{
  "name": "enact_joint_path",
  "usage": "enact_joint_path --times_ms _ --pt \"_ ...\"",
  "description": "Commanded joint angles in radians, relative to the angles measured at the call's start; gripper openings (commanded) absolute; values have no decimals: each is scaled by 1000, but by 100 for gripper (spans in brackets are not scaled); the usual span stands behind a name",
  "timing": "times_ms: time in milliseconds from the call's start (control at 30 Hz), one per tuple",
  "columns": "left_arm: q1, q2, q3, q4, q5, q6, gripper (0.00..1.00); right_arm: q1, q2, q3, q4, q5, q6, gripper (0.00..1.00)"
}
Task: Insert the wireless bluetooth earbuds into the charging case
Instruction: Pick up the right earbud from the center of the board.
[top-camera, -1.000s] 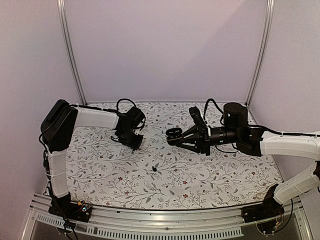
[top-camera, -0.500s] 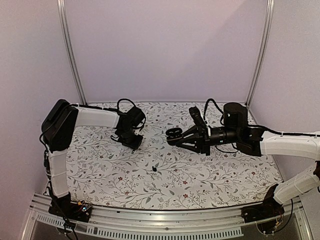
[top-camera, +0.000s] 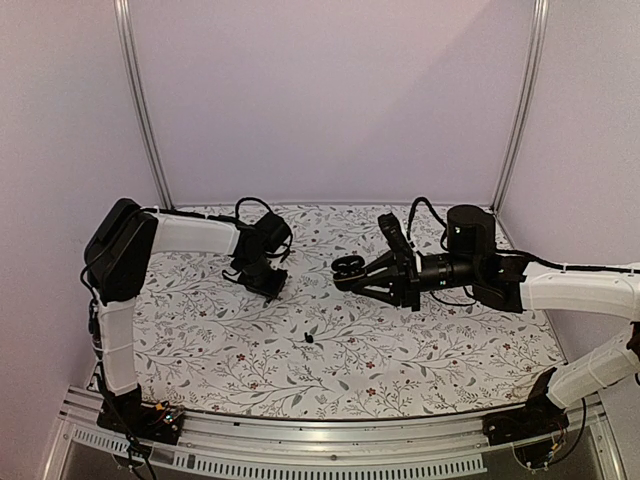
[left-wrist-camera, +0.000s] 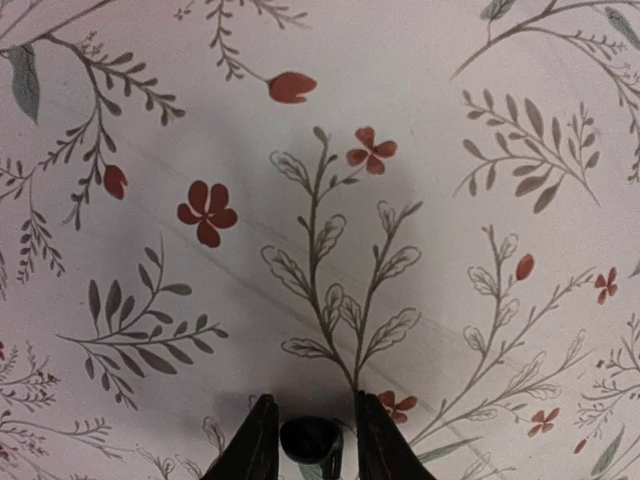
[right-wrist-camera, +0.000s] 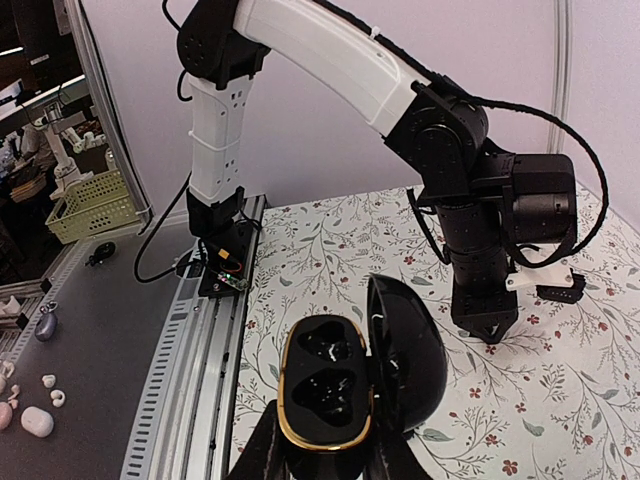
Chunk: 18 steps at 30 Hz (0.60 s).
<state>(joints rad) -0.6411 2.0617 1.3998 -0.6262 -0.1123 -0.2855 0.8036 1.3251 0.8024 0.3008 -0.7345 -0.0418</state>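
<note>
Floral cloth (top-camera: 200, 340) saw almost nothing move: the right gripper (right-wrist-camera: 330, 455) stayed clamped on the open charging case (right-wrist-camera: 345, 385); the left gripper (left-wrist-camera: 311, 425), at its 9 o'clock, had its part-open fingers around one earbud (left-wrist-camera: 311, 442); the loose earbud (top-camera: 309, 338) lay at 7 o'clock. Insertion seemingly remained undone.

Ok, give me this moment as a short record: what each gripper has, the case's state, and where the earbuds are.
left gripper: low over the patterned cloth, part open around one earbud
that earbud: small black round piece between the fingers, apparently an earbud
right gripper: shut on the charging case, off the cloth
charging case: lid open, gold-rimmed; wells dark, contents unclear
loose earbud: on the cloth, nearer the bases, between the two grippers
</note>
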Motion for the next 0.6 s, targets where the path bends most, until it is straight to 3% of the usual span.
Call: enact_joint_path --times_ms 0,300,567 --pt "-5 14 -21 -49 10 -4 27 -5 -12 -6 18 6 -5 0" --pt "-5 21 -12 -50 19 -6 22 -5 -12 -4 17 6 -4 0" --pt "-6 6 -29 -66 23 -12 24 -5 -15 -5 14 11 -6 0"
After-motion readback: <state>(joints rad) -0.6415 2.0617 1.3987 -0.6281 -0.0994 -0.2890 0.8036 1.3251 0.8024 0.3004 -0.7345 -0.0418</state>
